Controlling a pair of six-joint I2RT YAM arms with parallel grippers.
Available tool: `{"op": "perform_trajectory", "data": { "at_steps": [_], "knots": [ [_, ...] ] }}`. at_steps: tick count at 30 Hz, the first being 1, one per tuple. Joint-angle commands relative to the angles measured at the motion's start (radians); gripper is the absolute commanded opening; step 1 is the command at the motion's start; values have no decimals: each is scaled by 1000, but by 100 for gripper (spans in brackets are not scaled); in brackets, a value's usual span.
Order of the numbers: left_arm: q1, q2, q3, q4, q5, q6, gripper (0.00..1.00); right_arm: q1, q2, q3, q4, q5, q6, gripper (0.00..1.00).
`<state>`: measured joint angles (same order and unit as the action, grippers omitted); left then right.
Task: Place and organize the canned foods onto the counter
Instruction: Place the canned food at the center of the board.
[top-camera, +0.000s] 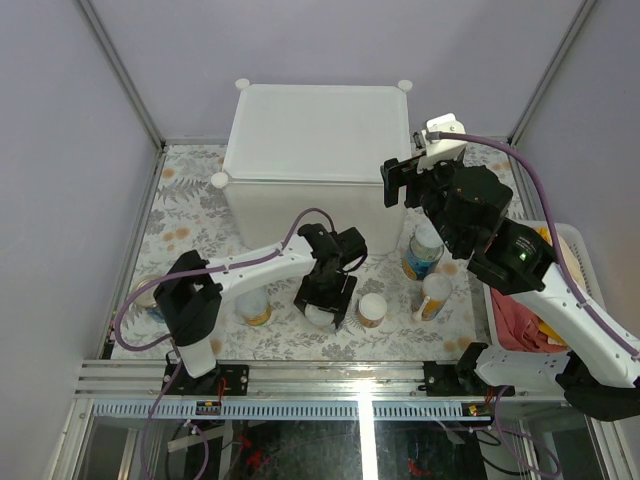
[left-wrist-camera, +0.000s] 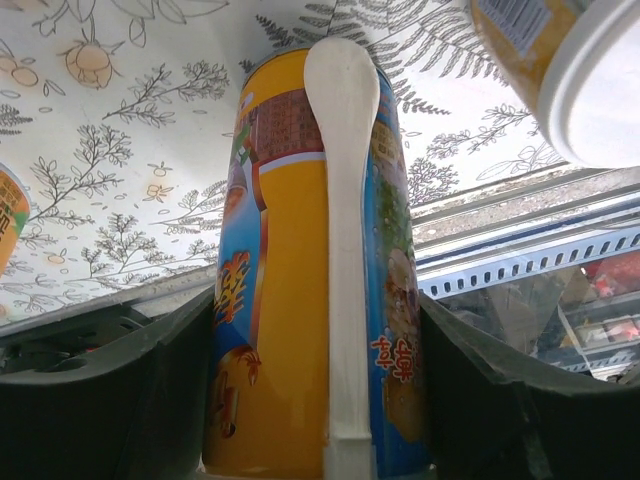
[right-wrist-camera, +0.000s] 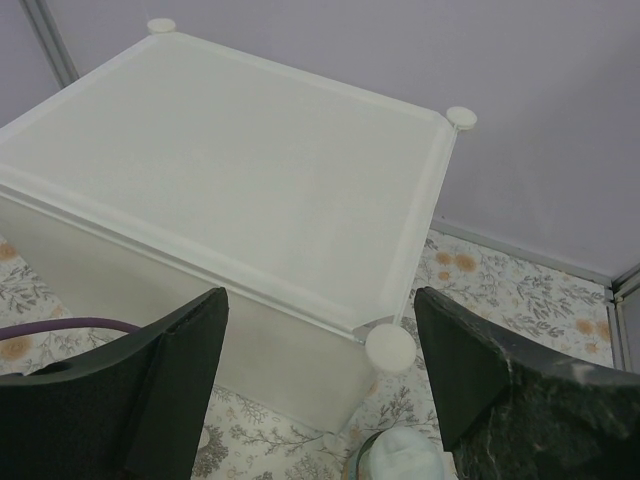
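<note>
The white counter (top-camera: 315, 130) stands at the back middle, its top bare; it also fills the right wrist view (right-wrist-camera: 250, 170). My left gripper (top-camera: 328, 297) is shut on a tall yellow-and-blue can (left-wrist-camera: 300, 300) with a white spoon down its side, low near the front of the mat (top-camera: 322, 316). Both fingers press its sides. Other cans stand on the mat: a yellow one (top-camera: 255, 310), a short orange one (top-camera: 372, 310), a blue-labelled one (top-camera: 424, 250), and one with a spoon (top-camera: 435, 297). My right gripper (top-camera: 400, 182) is open and empty, above the counter's front right corner (right-wrist-camera: 320, 370).
A white slatted basket (top-camera: 580, 262) with red and yellow cloth sits at the right edge. Another can (top-camera: 148, 298) is partly hidden behind the left arm at the far left. A metal rail (top-camera: 330, 378) runs along the front. Grey walls close the back and sides.
</note>
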<state>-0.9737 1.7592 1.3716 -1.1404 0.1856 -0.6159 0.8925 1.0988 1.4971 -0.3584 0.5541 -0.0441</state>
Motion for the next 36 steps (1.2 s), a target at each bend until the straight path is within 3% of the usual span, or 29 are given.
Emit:
{"op": "perform_trajectory", "data": {
  "at_steps": [1, 3, 6, 7, 8, 9, 17, 24, 31, 36],
  "knots": [
    [-4, 6, 63, -47, 18, 62, 47, 9, -9, 4, 42, -25, 4, 83],
    [-5, 10, 63, -45, 23, 69, 58, 9, -5, 6, 42, -25, 3, 83],
    [-4, 9, 55, -40, 44, 84, 65, 9, 2, 6, 42, -23, 1, 83],
    [-4, 9, 53, -41, 49, 87, 76, 9, 4, 6, 42, -22, 0, 83],
    [-4, 9, 50, -39, 53, 92, 93, 9, 5, 5, 44, -22, 0, 83],
    [-4, 9, 48, -39, 56, 96, 99, 9, 7, 5, 44, -22, 1, 83],
    [-4, -10, 57, -39, 70, 97, 100, 9, 16, 9, 45, -22, 3, 83],
    [-9, -70, 157, -86, 48, 83, 100, 10, 33, 35, 23, -26, -4, 83],
    [-44, -206, 262, -84, 58, 44, 100, 10, 16, 35, -13, -97, 9, 83],
    [-58, -334, 250, -75, 36, -8, 100, 9, -24, -12, -57, -189, 53, 83]
  ]
}}
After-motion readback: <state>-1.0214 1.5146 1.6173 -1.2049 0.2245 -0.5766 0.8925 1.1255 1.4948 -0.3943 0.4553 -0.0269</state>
